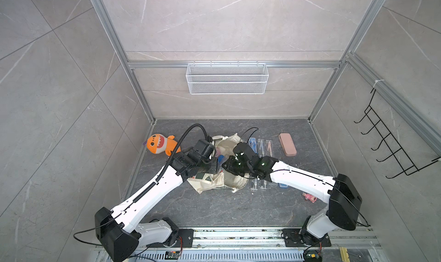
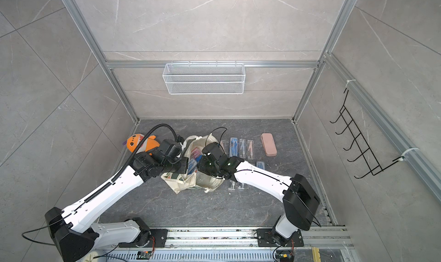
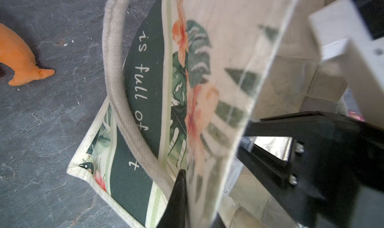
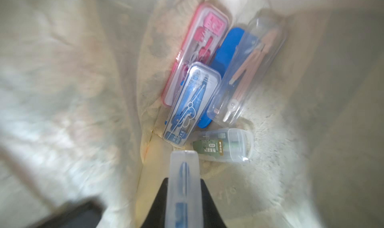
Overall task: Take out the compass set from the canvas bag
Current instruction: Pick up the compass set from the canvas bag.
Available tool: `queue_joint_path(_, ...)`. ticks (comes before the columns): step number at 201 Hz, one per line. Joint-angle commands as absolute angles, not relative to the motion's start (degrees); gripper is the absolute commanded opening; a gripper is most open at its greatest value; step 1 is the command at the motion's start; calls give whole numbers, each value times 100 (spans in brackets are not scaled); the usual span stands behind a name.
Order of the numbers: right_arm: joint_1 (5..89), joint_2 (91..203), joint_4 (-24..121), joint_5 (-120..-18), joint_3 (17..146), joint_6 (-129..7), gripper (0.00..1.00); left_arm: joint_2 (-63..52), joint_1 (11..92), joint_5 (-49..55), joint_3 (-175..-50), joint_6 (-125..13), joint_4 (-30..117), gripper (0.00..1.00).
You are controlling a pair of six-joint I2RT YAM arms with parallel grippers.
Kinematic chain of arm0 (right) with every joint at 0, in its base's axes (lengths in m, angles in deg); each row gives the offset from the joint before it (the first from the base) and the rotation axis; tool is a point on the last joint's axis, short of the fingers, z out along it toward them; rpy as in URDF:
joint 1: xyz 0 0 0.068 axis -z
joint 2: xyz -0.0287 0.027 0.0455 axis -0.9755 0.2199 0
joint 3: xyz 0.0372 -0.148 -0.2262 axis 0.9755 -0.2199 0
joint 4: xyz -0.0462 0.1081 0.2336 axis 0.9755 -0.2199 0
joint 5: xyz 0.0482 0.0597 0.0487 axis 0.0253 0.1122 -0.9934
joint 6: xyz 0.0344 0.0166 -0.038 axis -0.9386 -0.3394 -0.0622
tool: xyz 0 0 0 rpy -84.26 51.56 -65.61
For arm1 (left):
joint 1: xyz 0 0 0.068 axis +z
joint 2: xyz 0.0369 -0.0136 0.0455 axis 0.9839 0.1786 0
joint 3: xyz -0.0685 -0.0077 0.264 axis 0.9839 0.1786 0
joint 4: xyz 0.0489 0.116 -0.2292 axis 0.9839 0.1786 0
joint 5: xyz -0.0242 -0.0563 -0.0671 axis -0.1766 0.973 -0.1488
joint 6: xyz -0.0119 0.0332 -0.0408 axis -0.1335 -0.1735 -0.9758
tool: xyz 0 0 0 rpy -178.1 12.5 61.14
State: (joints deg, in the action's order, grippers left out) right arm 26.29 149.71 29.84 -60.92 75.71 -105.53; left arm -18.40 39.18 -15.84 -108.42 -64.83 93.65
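Closest to the right wrist camera, a frosted compass set (image 4: 184,164) with a blue instrument inside stands on edge between the black jaws of the right end effector (image 4: 185,195). The jaws are closed against its two sides, down inside the canvas bag (image 4: 62,92). Deeper in the bag lie a pink-rimmed case (image 4: 197,50), a clear case with a blue compass (image 4: 193,100), a solid blue case (image 4: 226,48) beneath them, a clear case with a pink compass (image 4: 251,67) and a small clear box with a green label (image 4: 224,144).

The left end effector (image 3: 214,152) is pinched shut on the bag's printed wall beside a cord handle (image 3: 112,71). In a top view the bag sits mid-tabletop between both arms, its mouth gaping upward.

A row of clear cases (image 1: 261,147) lies just to its right, with a pink pouch (image 1: 287,144) beyond. An orange plush toy (image 1: 158,144) lies to its left, near the frame. Open tabletop (image 1: 226,208), dark and marbled, runs from the bag toward the arm bases.

Grey panels in aluminium framing close in three sides. A white mesh basket (image 1: 226,78) hangs on the back wall and a black hook rack (image 1: 386,141) on the right.
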Motion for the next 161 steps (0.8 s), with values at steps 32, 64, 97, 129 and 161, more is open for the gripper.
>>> queue_joint_path(32,2766,14654,1583,-5579,8642,-9433,18,-1876,4024,-1829,-10864,-6555,9088,0)
queue_joint_path(64,3030,14467,1246,-5706,9153,-8996,18,-1909,4102,-1912,-10872,-6477,9178,0)
queue_joint_path(97,3527,14155,936,-6006,9583,-8624,17,-2018,4273,-1967,-10921,-6421,9308,0)
queue_joint_path(129,4213,13784,601,-6361,9632,-8289,17,-2047,4617,-1936,-11102,-6288,9583,0)
queue_joint_path(161,4984,13438,375,-6879,9152,-7992,17,-1985,5069,-1923,-11352,-6110,9906,0)
